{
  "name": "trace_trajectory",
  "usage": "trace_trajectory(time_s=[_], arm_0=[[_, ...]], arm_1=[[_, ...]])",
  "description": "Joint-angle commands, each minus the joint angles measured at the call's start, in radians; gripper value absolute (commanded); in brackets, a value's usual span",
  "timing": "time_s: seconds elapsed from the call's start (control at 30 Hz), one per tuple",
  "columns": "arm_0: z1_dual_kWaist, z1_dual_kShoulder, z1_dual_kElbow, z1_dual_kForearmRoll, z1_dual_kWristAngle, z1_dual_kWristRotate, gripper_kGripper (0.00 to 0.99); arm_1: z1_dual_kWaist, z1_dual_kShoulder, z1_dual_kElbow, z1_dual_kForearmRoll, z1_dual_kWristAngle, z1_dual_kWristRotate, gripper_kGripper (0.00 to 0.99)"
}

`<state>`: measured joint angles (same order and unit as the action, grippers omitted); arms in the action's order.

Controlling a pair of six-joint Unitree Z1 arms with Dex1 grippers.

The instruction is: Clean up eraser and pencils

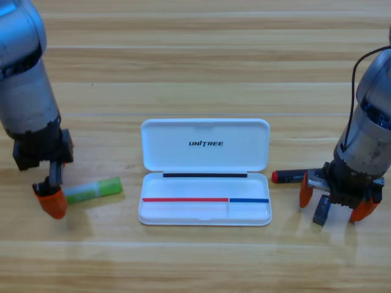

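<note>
My left tool is open above the green pencil's end; my right tool is hanging spread over the eraser, beside the black pencil.

A single fixed camera looks down from above on the wooden surface, fairly near. The open white case sits at centre frame, and both arms enter from the upper corners. No second view exists.
</note>
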<state>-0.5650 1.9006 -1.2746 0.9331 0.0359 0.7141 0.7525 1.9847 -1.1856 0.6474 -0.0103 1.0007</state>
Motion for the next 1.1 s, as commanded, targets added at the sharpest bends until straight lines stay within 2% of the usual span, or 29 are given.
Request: trace_trajectory(time_s=[0.03,0.07,0.2,0.33,0.47,0.57,0.6,0.67,0.73,0.8,0.97,1.1], arm_0=[[0.023,0.034,0.061,-0.039,-0.019,0.002,0.982],[0.023,0.034,0.07,-0.048,-0.019,-0.002,0.982],[0.023,0.041,0.096,-0.076,-0.019,-0.008,0.982],[0.023,0.048,0.103,-0.083,-0.019,-0.01,0.982],[0.023,0.041,0.106,-0.083,-0.019,-0.008,0.982],[0.023,0.038,0.109,-0.083,-0.019,-0.008,0.982],[0.023,0.038,0.11,-0.085,-0.019,-0.008,0.982],[0.023,0.037,0.113,-0.092,-0.019,-0.008,0.982],[0.023,0.037,0.12,-0.106,-0.019,-0.008,0.983],[0.023,0.037,0.124,-0.125,-0.021,-0.007,0.988],[0.023,0.038,0.107,-0.14,-0.027,0.007,0.989],[0.023,0.046,0.078,-0.138,-0.019,0.005,0.989]], arm_1=[[0.002,0.103,0.0,0.043,-0.008,-0.001,0.784],[0.005,0.111,-0.009,0.052,-0.007,-0.001,0.706],[0.019,0.118,-0.035,0.075,0.006,-0.036,0.272],[0.027,0.128,-0.06,0.09,0.001,-0.047,0.0],[0.031,0.131,-0.091,0.109,-0.007,-0.116,0.0],[0.057,0.103,-0.174,0.206,-0.01,-0.301,0.0],[0.074,0.091,-0.213,0.248,-0.039,-0.364,0.0],[0.108,0.072,-0.282,0.314,-0.086,-0.625,0.0],[0.14,0.059,-0.328,0.359,-0.091,-1.064,0.0],[0.153,0.052,-0.338,0.36,-0.122,-1.16,0.0],[0.171,0.06,-0.342,0.385,-0.037,-1.458,0.0],[0.183,0.086,-0.368,0.385,0.009,-1.559,0.0]])
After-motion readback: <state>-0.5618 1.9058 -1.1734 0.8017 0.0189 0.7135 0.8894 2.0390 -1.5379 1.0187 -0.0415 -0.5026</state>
